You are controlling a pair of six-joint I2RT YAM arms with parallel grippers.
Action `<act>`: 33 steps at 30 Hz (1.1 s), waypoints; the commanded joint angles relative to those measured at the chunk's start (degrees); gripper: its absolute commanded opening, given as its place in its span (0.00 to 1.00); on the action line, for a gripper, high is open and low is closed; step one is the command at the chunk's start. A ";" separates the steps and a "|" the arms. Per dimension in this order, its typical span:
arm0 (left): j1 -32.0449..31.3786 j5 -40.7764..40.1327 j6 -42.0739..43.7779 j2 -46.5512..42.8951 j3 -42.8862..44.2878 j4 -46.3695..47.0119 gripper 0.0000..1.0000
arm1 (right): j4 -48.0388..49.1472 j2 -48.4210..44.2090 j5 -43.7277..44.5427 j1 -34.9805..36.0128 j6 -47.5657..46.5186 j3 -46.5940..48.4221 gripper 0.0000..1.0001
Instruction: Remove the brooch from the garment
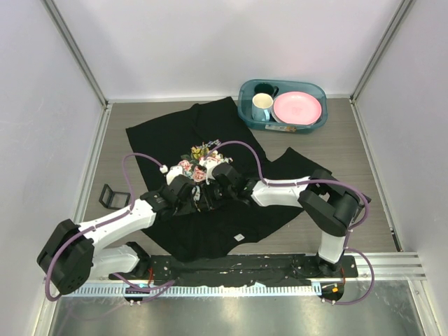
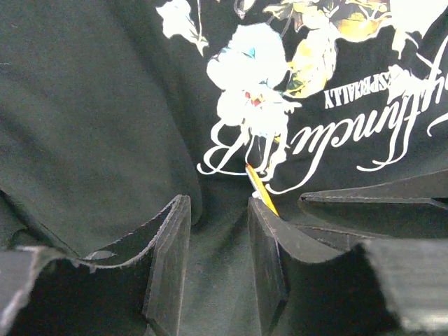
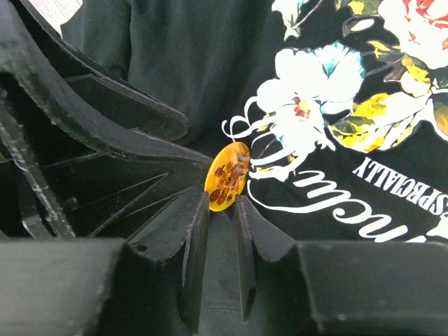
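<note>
The brooch [image 3: 227, 175], a small round orange-yellow badge with dark mottling, stands tilted on edge on the T-shirt [image 3: 182, 63]. It sits at the lower left of the rose print [image 3: 308, 91], where the white cursive lettering [image 3: 329, 196] begins, near the middle of the table [image 1: 350, 175]. Directly at its 6 o'clock is the right gripper [image 3: 222, 203], jaws only narrowly parted, with the badge's lower rim in their mouth. From this angle I cannot tell whether the pads actually press on it. At its 9 to 10 o'clock lies the left gripper [image 2: 218, 203], jaws about half apart and empty, with the black cloth lying beneath them. Its own camera shows the badge only as a thin orange sliver at 1 o'clock of the fingertips. The badge looks light and stiff, with a glossy face likely to slip under flat pads, so the rim is probably the better hold, taken across two opposite edges. The jersey is soft and would probably trail after the pin, so it needs holding back close by. Well apart at 1 o'clock, a teal tub [image 1: 283, 81] holds a mug [image 1: 262, 106] and a pink plate [image 1: 297, 108].
</note>
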 commanded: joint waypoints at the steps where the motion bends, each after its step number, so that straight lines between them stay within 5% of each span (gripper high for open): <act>1: 0.34 0.84 -0.05 0.65 0.49 3.49 0.42 | 3.10 -0.27 -1.38 -0.03 -0.28 0.02 0.30; 16: 0.34 2.86 -0.75 0.65 0.23 4.64 0.41 | 6.90 1.13 0.02 -0.20 2.01 -1.14 0.35; 26: 0.34 3.13 -3.65 -1.10 -1.44 3.41 0.38 | 9.79 1.84 2.31 -0.99 4.99 -3.33 0.10; 33: 1.04 4.09 -8.22 -5.76 -3.20 3.23 0.34 | 12.87 1.84 1.61 -1.08 6.66 -5.88 0.01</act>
